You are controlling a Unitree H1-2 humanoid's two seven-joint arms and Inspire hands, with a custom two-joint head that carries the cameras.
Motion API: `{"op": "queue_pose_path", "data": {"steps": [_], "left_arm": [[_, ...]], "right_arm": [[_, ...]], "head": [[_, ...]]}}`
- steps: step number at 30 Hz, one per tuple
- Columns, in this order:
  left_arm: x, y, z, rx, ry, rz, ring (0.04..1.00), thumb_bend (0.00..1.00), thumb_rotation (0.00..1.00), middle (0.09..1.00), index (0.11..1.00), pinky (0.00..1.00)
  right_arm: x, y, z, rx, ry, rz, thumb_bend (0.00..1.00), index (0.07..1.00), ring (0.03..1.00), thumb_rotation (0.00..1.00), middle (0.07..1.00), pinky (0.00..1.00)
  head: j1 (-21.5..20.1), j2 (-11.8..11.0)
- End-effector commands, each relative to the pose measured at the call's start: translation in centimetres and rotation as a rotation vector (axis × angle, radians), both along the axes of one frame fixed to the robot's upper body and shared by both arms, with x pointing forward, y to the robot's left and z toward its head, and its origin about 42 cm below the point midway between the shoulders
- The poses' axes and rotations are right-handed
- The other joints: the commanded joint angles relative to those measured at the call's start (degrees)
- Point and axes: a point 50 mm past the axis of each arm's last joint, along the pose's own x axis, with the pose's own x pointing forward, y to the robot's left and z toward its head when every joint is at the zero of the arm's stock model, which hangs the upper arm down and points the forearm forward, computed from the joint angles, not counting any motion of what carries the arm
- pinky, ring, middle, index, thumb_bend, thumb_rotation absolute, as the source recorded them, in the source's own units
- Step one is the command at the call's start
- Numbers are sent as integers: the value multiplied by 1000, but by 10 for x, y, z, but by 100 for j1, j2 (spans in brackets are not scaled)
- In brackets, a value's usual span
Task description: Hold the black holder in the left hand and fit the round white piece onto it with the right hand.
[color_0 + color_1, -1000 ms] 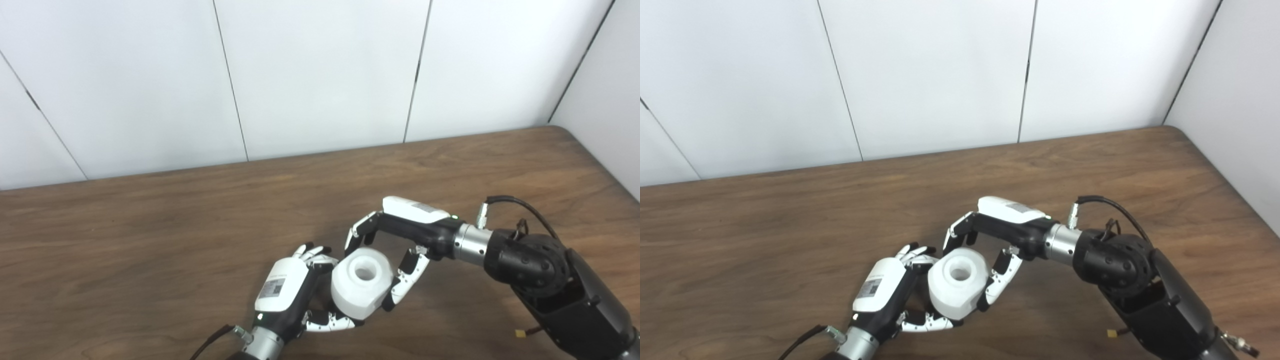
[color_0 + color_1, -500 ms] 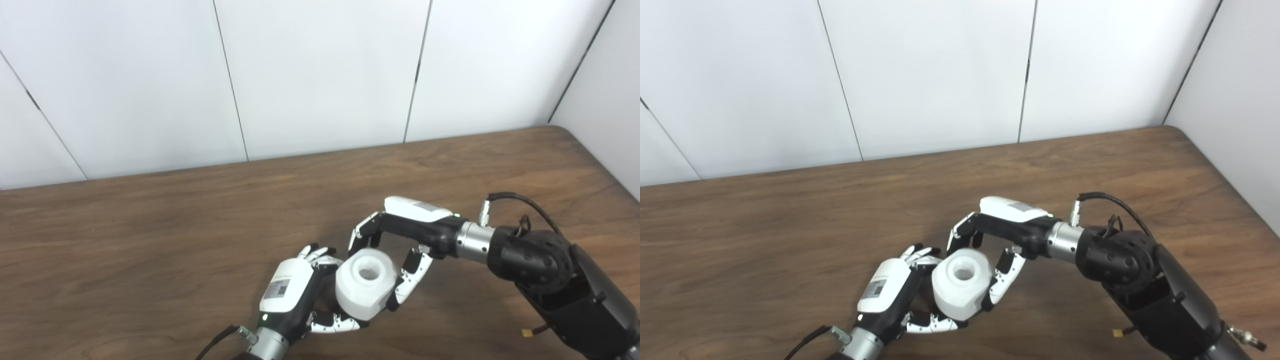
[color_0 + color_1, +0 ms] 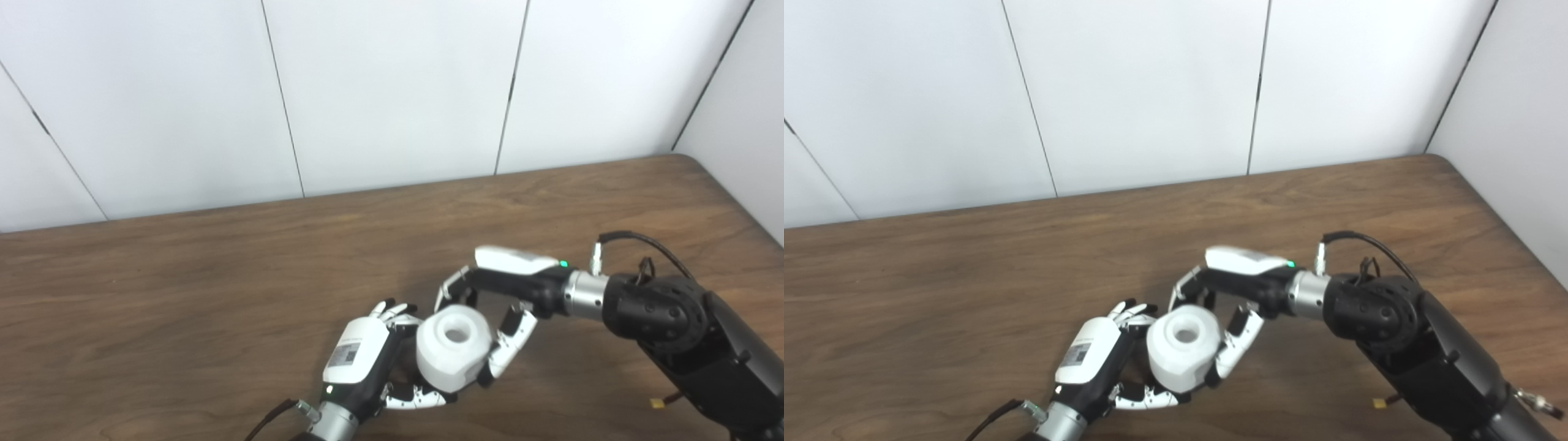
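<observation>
Round white piece (image 3: pixel 454 345): held low over the bench (image 3: pixel 184 294), near the near edge and a little right of its middle, between the two hands. Its open bore faces up and slightly toward the cameras, so the hole can be watched while the piece is lined up.

Right hand (image 3: pixel 499 306): grasping the round white piece. Its fingers (image 3: pixel 452 286) arch over the far side and its thumb (image 3: pixel 511 343) presses the right flank, so the piece is pinched across its width. This grip leaves the bore and the left face free, which looks deliberate for sliding it onto something.

Left hand (image 3: pixel 1096 361): curled against the left and underside of the white piece, with its fingers (image 3: pixel 1145 399) reaching beneath it. It seems to be clenched around something, but what it grasps I cannot tell.

Black holder: not clearly visible in either view. Dark material shows between the left palm and the white piece, but it cannot be told apart from the hand's own black parts. By my judgement it sits inside the left grip, hidden by the white piece.

Why the hands meet here: the left hand acts as a fixed support, the right brings the piece to it. Close together and low, small corrections are easier.

Stage: likely the fitting itself; whether the piece is fully seated cannot be seen.

Risk: with the joint hidden, a tilted piece could jam unnoticed.
</observation>
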Motion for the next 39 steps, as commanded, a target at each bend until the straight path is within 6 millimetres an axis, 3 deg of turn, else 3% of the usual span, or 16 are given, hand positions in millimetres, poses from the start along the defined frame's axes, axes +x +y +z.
{"op": "queue_pose_path", "data": {"steps": [1,13,27,39], "left_arm": [[3,-9,11,-41,-47,-13,880,524,64,696,480,975],[4,-7,12,-43,-44,-9,877,524,63,696,480,981],[5,-3,10,-39,-43,-2,878,524,63,697,480,987],[10,13,10,-44,-50,21,884,525,64,700,481,996]], "right_arm": [[0,-1,13,-15,-36,6,876,733,737,288,749,650],[-2,-1,17,-13,-47,15,920,745,780,269,792,677],[-2,0,19,1,-81,27,930,728,764,279,788,658],[-3,-12,33,-7,-99,15,999,868,811,295,856,699]], "head": [[-8,4],[-24,44],[-36,4],[-70,-30]]}}
